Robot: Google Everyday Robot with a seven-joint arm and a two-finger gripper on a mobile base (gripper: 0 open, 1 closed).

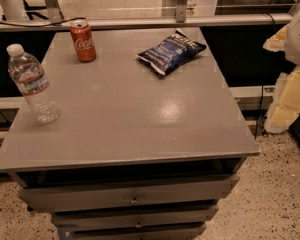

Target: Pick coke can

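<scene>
One gripper (290, 96) at the right edge, three things on the grey table (140, 109).

Pale and cream-coloured, the gripper hangs off the table's right side, touching nothing; it is spread fully open. Nearest it lies the dark blue chip bag (171, 51), flat at the far side. The coke can (83, 41) stands upright near the far left corner, the water bottle (33, 83) upright at the left edge.
</scene>
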